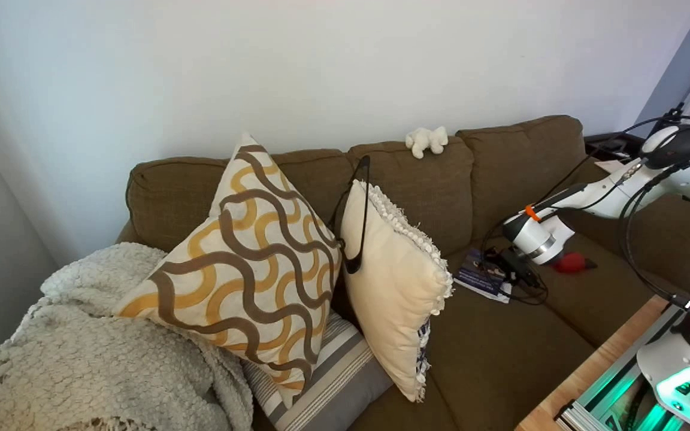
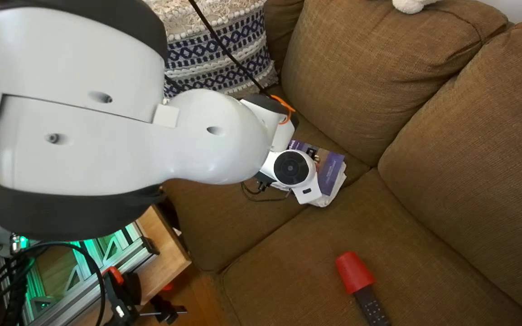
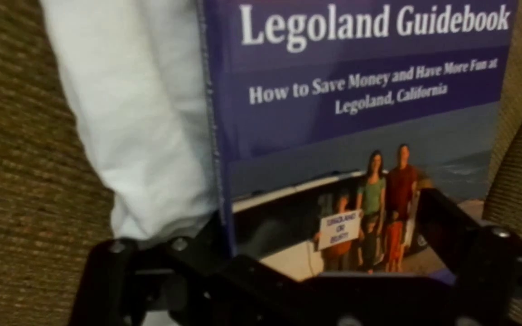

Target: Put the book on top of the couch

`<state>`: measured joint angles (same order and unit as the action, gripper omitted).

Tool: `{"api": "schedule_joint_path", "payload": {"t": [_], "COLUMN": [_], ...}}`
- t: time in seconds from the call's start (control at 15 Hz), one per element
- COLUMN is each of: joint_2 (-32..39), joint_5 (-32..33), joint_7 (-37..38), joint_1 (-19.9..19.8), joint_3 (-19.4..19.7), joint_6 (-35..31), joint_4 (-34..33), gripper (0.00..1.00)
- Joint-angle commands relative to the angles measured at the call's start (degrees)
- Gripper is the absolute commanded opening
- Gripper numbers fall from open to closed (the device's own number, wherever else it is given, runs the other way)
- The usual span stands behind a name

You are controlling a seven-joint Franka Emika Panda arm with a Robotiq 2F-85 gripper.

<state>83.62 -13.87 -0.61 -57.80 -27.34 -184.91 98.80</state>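
Note:
The book [image 3: 360,90] is a thin purple-blue Legoland guidebook, lying on a folded white sheet [image 3: 138,136] on the couch seat. It also shows in both exterior views [image 1: 475,269] [image 2: 331,170], partly hidden by the arm. The couch [image 1: 489,353] is olive-brown with thick back cushions [image 2: 392,72]. My gripper [image 3: 322,210] is open, low over the book's near end. In the wrist view the left finger is beside the spine and the right finger overlaps the cover. Whether either finger touches the book I cannot tell. In an exterior view the gripper [image 1: 504,263] is above the book.
A red object with a dark handle [image 2: 354,271] lies on the seat. A fringed cream pillow [image 1: 387,287], a wavy-patterned pillow [image 1: 261,239] and a fleecy blanket [image 1: 99,347] stand along the couch. A white plush toy [image 1: 426,142] sits on the back. A wooden table edge [image 1: 608,359] is in front.

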Motion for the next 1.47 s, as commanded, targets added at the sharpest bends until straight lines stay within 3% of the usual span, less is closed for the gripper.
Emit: {"api": "schedule_joint_path", "payload": {"t": [0.0, 0.27, 0.53, 0.6, 0.67, 1.0, 1.27, 1.4], "joint_2": [2.28, 1.52, 0.93, 0.82, 1.04, 1.41, 0.55, -0.64], "joint_5": [5.25, 11.18, 12.29, 12.09, 11.82, 11.76, 11.56, 11.85], "joint_7": [-1.37, -1.89, -0.29, 0.02, 0.30, 0.53, 0.79, 0.69], "joint_1": [-8.03, -15.11, -15.19, -14.43, -13.51, -11.79, -12.29, -13.48], "joint_3": [-7.79, -14.40, -14.70, -14.03, -13.37, -11.92, -12.14, -12.69], "joint_6": [-2.97, -4.00, -2.44, -2.43, -2.31, -3.19, -4.21, -4.71], "joint_4": [0.93, 6.03, 7.38, 7.47, 7.15, 7.26, 8.69, 10.76], "gripper": [1.00, 1.00, 1.00, 0.92, 0.73, 0.33, 0.04, 0.00]}}
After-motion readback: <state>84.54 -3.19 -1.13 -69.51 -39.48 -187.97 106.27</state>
